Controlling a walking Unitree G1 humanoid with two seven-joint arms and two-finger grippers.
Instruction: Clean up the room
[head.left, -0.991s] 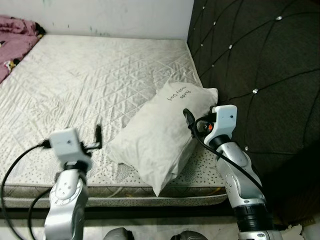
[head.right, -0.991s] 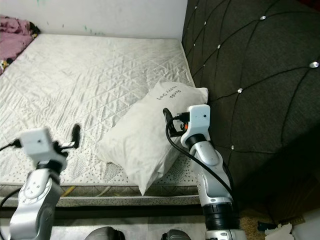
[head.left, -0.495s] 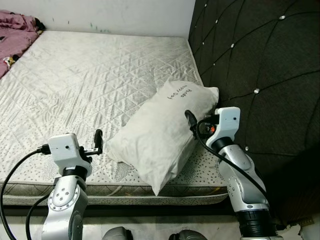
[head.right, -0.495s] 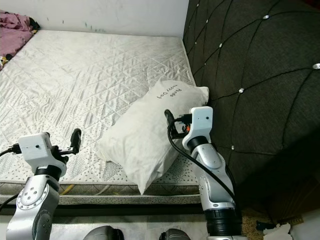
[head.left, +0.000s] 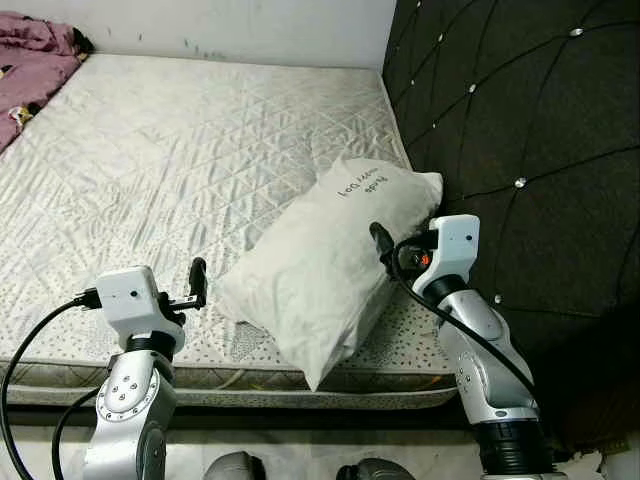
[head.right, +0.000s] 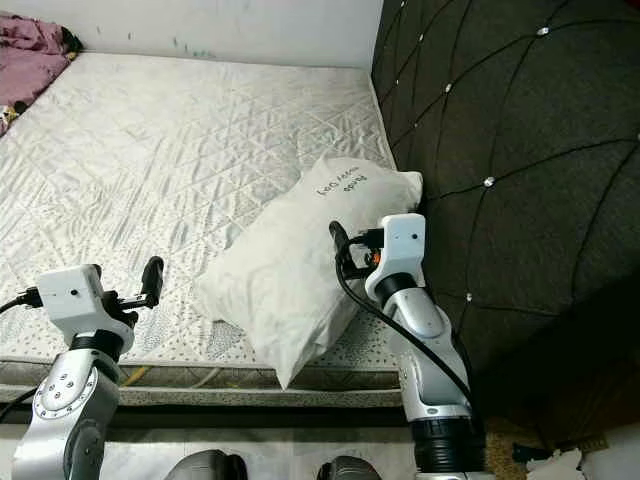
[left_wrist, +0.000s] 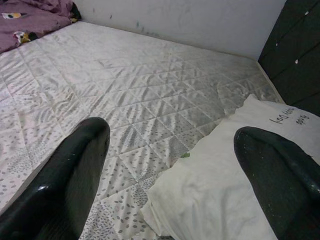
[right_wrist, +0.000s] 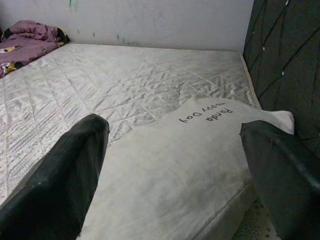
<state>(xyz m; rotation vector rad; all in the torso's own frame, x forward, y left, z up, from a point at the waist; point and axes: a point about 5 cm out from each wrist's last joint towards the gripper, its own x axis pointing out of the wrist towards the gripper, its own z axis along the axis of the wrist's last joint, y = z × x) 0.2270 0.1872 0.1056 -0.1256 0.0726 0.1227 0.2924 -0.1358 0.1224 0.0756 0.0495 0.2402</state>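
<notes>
While both arms are raised over the near edge of the bed (head.left: 150, 150), the white pillow (head.left: 325, 265) lies between the two hands, its far end against the dark tufted headboard (head.left: 520, 130). Left hand (head.left: 197, 283): held just beside the pillow's near left corner, above the quilted mattress, fingers (left_wrist: 65, 185) spread wide apart and gripping nothing. Right hand (head.left: 382, 245): at the pillow's right edge, on the headboard side, fingers (right_wrist: 60, 185) likewise set wide with nothing between them; whether it touches the pillow cannot be told. Handwritten lettering (right_wrist: 207, 113) marks the pillow's far end, ahead of the right hand. A crumpled purple blanket (head.left: 35, 55) lies at the mattress's far left corner, well apart from both hands.
</notes>
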